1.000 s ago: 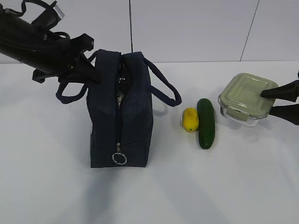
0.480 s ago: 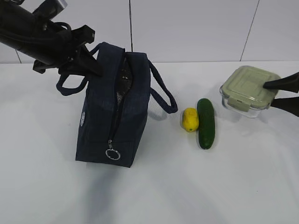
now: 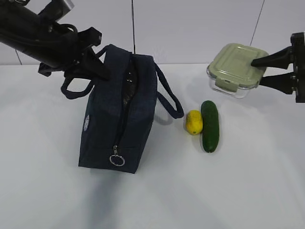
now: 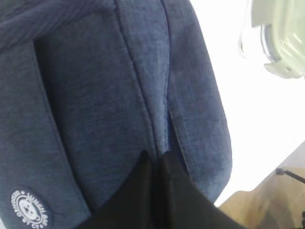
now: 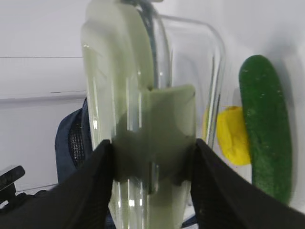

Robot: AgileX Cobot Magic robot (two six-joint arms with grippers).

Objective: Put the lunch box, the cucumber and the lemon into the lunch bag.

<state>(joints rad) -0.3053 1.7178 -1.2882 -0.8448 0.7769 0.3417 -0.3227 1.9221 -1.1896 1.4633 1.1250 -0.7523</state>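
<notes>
**Step 1 of 3: lunch box in the air, bag not yet loaded**

I have the right end effector [image 3: 263, 69] clamped on the lunch box [image 3: 236, 68], 1 finger on the lid, 1 under the glass; box is clear of the bench [image 3: 190, 191], tilted, to the right of the lunch bag [image 3: 119, 117]. Left end effector [image 4: 155, 164] is pinched shut on the bag fabric by the zipper seam, bag leaning. Zipper looks partly parted at the top. Cucumber [image 3: 210, 125] and lemon [image 3: 194, 122] lie touching on the bench, between bag and box. Next, I'd say: carry the box left over the opening, level it, lower in. The gap looks tight for the box.
</notes>
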